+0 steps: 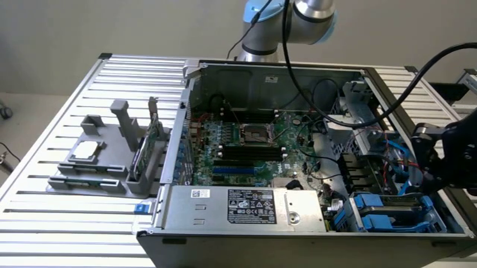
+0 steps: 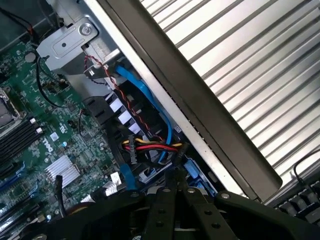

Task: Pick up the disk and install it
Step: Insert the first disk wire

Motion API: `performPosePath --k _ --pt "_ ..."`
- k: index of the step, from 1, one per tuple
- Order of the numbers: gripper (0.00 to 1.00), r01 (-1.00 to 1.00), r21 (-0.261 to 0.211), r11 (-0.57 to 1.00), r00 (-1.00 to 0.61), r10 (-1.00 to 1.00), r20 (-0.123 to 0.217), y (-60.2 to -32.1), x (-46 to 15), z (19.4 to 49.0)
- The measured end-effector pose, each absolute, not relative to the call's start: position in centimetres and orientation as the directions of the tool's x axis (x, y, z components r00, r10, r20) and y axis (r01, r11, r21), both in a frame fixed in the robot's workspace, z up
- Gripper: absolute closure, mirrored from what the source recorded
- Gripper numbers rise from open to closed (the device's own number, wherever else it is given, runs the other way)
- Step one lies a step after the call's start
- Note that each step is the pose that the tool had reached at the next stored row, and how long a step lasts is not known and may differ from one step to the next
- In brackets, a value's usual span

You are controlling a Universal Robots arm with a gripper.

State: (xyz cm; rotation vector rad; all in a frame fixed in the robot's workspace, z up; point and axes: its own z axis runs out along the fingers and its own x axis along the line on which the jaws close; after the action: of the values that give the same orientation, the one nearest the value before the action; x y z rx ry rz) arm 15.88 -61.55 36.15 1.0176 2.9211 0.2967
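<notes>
The open grey sheet-metal computer case (image 1: 298,245) lies on its side on the slatted silver metal table (image 1: 67,234). The black two-finger claw (image 1: 426,180) hangs over the drive-bay corner of the case, at the exterior view's right. In the wrist view, the claw (image 2: 175,189) has its fingers pressed together, tip against tip.

The disk (image 1: 391,209), a flat drive framed by a blue plastic carrier, sits in the drive bay at the near corner of the case, at the exterior view's right, beneath the claw. In the wrist view, a blue edge of the disk (image 2: 194,172) shows just beside the fingertips. Contact between them cannot be confirmed.

A black connector with red, yellow and black wires (image 2: 145,146) lies near the claw. A light blue flat data cable (image 2: 145,92) runs along the case wall. The green motherboard (image 1: 246,151) fills the case floor, and the silver power supply box (image 1: 246,207) sits at the near edge.

A grey plastic fixture (image 1: 104,167) stands on the table at the exterior view's left, beside the case. It carries a small square silver chip (image 1: 86,149).
</notes>
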Motion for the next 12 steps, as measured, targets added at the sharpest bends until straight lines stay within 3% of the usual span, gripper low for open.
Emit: performPosePath --k 12 --pt "0.89 0.694 0.191 0.694 -0.713 0.7 0.046 -61.55 15.86 35.29"
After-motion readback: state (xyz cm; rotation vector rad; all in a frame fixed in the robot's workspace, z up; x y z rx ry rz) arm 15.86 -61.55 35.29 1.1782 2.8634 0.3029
